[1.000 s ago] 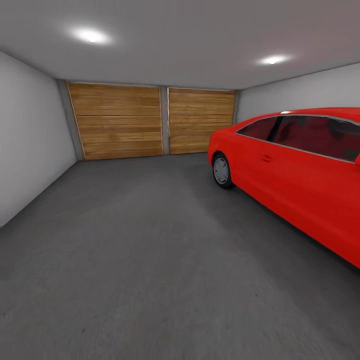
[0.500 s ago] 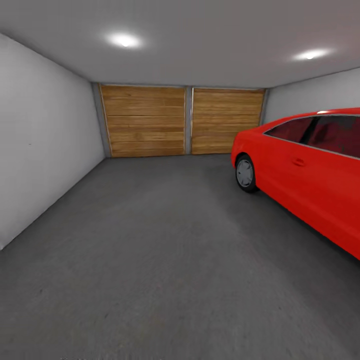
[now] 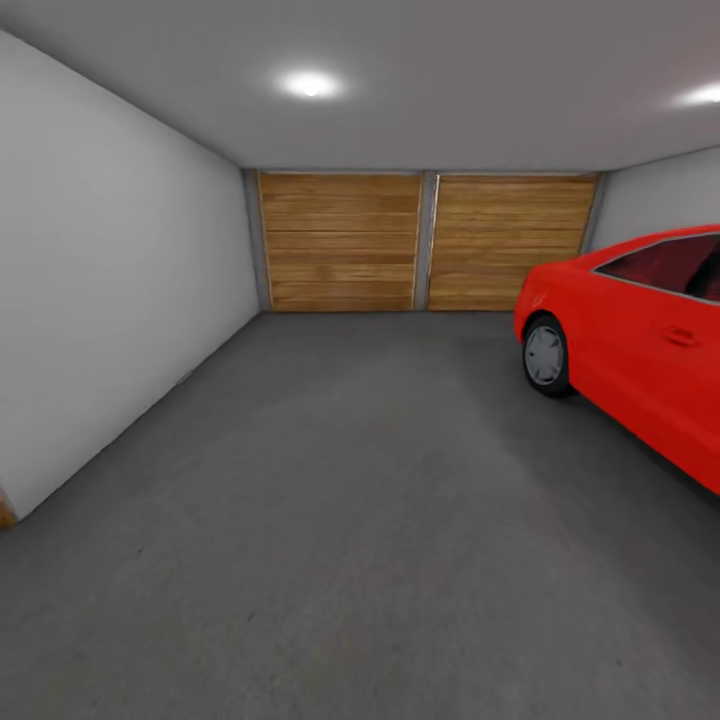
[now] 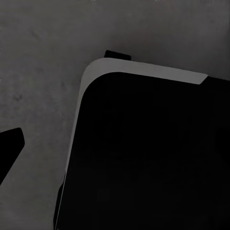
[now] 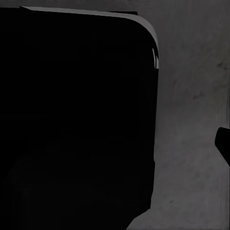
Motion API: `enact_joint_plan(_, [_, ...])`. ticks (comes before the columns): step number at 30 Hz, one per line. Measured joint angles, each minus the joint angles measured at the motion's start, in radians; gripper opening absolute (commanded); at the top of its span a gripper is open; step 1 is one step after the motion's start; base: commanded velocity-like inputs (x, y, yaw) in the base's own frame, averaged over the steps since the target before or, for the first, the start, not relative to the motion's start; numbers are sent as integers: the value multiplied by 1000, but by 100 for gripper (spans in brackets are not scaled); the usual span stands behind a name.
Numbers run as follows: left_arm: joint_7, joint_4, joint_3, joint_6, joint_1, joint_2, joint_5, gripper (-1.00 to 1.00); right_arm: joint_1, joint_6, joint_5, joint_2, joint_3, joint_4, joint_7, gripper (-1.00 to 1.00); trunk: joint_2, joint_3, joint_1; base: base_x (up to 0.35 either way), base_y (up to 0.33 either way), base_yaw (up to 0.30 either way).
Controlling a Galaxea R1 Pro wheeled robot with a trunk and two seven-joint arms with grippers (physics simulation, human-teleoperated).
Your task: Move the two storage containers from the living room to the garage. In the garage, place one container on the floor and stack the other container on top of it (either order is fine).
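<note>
I am in the garage, over its dark grey concrete floor (image 3: 340, 480). The two storage containers and the living room are out of view. In the left wrist view, a dark fingertip (image 4: 8, 148) of my left gripper pokes in at the frame's edge over the floor (image 4: 38, 72), beside my black base (image 4: 143, 153). The right wrist view has a dark fingertip (image 5: 224, 143) at its edge, with my base (image 5: 76, 120) next to it. Nothing is seen held at either tip.
A red car (image 3: 640, 350) stands along the right side. Two closed wooden garage doors (image 3: 340, 240) (image 3: 510, 240) form the far wall. A pale grey wall (image 3: 110, 300) runs down the left. Open concrete lies between wall and car.
The head view has swung to the left: the wooden doors and the car have slid rightward in the picture and more of the left wall shows. Nothing in the room itself moved.
</note>
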Motion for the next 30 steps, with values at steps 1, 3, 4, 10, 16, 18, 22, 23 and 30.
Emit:
enact_joint_plan(1, [0, 0, 0, 0, 0, 0, 0, 100, 0, 0, 0, 0, 0, 0, 0, 100, 0, 0, 0, 221, 0, 300])
enact_joint_plan(3, [0, 0, 0, 1, 0, 0, 0, 100, 0, 0, 0, 1, 0, 0, 0, 100, 0, 0, 0, 267, 0, 290])
enact_joint_plan(4, [0, 0, 0, 1, 0, 0, 0, 100, 0, 0, -1, 0, 0, 0, 0, 100, 0, 0, 0, 294, 0, 195])
enact_joint_plan(10, [0, 0, 1, 3, 0, 0, 2, 100, 0, 1, -1, 0, 0, 0, 0, 100, 0, 0, 0, 312, 0, 69])
enact_joint_plan(16, [0, 0, 0, 3, 0, 0, 2, 100, 0, 4, 1, -1, 3, -1, 0, 100, 0, 0, 0, 320, 0, 7])
enact_joint_plan(18, [0, 0, 0, 3, 0, 0, 2, 100, 0, 4, 2, -1, 3, -1, 0, 100, 0, 0, 0, 321, 0, 1])
enact_joint_plan(22, [0, 0, 0, 3, 0, 0, 2, 100, 0, 5, 27, 0, 5, -1, 0, 100, 0, 0, 0, 321, 0, 0])
enact_joint_plan(23, [0, 0, 0, 3, 0, 0, 2, 100, 0, 5, 33, 0, 5, -1, 0, 100, 0, 0, 0, 321, 0, 0])
enact_joint_plan(30, [0, 0, 0, 3, 0, 0, 2, 100, 0, 4, 61, 1, 4, -1, 0, 100, 0, 0, 0, 321, 0, 0])
